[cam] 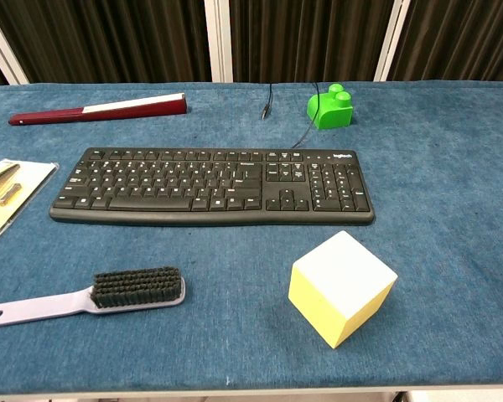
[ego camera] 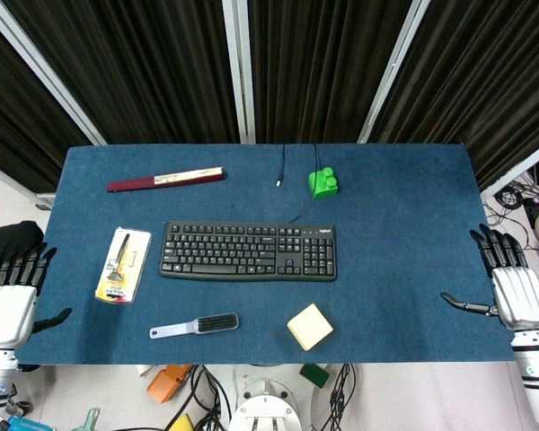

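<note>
Resting at the tabletop's [ego camera: 404,206] left edge, the left hand [ego camera: 13,292] spreads empty fingers near the packaged tool [ego camera: 123,263]. The right hand [ego camera: 512,287] lies likewise spread and empty at the right edge, well apart from the keyboard [ego camera: 249,250].

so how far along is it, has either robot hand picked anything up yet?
Nothing looks handled so far. The left robot hand and right robot hand both sit open at the table edges, holding nothing. The keyboard, brush, yellow block, green block, folded fan and packaged tool all lie on the blue table, untouched. So all the handling is left.
</note>
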`<state>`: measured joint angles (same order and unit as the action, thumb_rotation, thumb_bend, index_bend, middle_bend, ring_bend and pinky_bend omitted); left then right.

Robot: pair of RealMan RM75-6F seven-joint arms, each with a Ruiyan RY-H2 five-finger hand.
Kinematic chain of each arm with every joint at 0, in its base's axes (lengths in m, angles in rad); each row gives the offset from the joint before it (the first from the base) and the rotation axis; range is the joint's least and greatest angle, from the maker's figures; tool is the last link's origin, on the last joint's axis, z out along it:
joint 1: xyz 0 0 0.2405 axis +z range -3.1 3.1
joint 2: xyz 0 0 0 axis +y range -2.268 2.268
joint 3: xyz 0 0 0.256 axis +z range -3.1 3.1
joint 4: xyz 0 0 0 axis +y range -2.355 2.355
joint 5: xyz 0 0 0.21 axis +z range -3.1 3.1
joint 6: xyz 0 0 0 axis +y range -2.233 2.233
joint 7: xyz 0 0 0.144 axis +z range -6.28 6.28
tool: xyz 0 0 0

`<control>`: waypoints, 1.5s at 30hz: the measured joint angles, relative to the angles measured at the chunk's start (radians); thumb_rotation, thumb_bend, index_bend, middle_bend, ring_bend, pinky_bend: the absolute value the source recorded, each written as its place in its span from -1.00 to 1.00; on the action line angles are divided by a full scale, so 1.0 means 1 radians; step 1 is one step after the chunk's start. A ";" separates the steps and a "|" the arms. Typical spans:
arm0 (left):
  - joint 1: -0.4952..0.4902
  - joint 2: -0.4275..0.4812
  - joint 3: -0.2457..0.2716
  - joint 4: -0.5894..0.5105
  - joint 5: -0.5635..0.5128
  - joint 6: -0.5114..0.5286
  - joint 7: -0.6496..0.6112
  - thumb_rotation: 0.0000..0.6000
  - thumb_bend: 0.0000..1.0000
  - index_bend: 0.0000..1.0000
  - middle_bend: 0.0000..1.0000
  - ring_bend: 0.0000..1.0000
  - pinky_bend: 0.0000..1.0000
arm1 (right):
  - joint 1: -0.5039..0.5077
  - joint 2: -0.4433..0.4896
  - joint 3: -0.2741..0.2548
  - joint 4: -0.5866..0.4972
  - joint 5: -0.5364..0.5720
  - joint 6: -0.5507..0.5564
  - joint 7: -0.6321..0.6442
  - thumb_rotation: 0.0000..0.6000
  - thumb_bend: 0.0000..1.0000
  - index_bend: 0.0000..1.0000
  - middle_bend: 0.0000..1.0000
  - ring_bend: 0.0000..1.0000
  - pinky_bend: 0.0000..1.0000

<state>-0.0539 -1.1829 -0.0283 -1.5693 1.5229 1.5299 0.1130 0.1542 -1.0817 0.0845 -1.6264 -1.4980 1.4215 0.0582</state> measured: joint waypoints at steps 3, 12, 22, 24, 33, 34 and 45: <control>-0.002 -0.001 -0.002 -0.004 -0.006 -0.005 0.007 1.00 -0.78 -0.95 -1.00 -1.00 -1.00 | 0.004 -0.002 0.000 0.001 0.002 -0.009 0.000 0.00 -0.84 -1.00 -1.00 -1.00 -1.00; -0.008 -0.007 -0.003 -0.015 -0.006 -0.013 0.021 1.00 -0.78 -0.95 -1.00 -1.00 -1.00 | 0.052 -0.011 -0.012 -0.016 -0.036 -0.081 -0.041 0.00 -0.84 -1.00 -0.97 -1.00 -1.00; -0.023 -0.019 -0.001 0.000 -0.004 -0.035 0.020 1.00 -0.78 -0.95 -1.00 -1.00 -1.00 | 0.237 -0.076 -0.019 -0.061 -0.050 -0.382 -0.194 -0.07 0.41 -0.59 0.73 0.85 0.81; -0.023 -0.023 0.000 0.005 -0.007 -0.039 0.016 1.00 -0.78 -0.95 -1.00 -1.00 -1.00 | 0.276 -0.090 -0.015 -0.068 -0.033 -0.446 -0.220 -0.18 0.78 -0.50 0.89 0.99 0.96; -0.027 -0.042 0.002 0.037 -0.018 -0.053 -0.007 1.00 -0.78 -0.95 -1.00 -1.00 -1.00 | 0.419 -0.179 0.010 -0.065 0.118 -0.618 -0.383 -0.43 1.00 -0.46 1.00 1.00 1.00; -0.027 -0.043 0.002 0.040 -0.019 -0.054 -0.008 1.00 -0.78 -0.95 -1.00 -1.00 -1.00 | 0.428 -0.191 0.010 -0.062 0.136 -0.628 -0.404 -0.42 1.00 -0.46 1.00 1.00 1.00; -0.030 -0.054 0.005 0.065 -0.024 -0.062 -0.027 1.00 -0.78 -0.95 -1.00 -1.00 -1.00 | 0.481 -0.262 -0.005 -0.019 0.264 -0.654 -0.493 -0.43 1.00 -0.46 1.00 1.00 1.00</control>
<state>-0.0839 -1.2369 -0.0237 -1.5042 1.4989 1.4676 0.0861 0.6356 -1.3435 0.0798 -1.6458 -1.2339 0.7674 -0.4347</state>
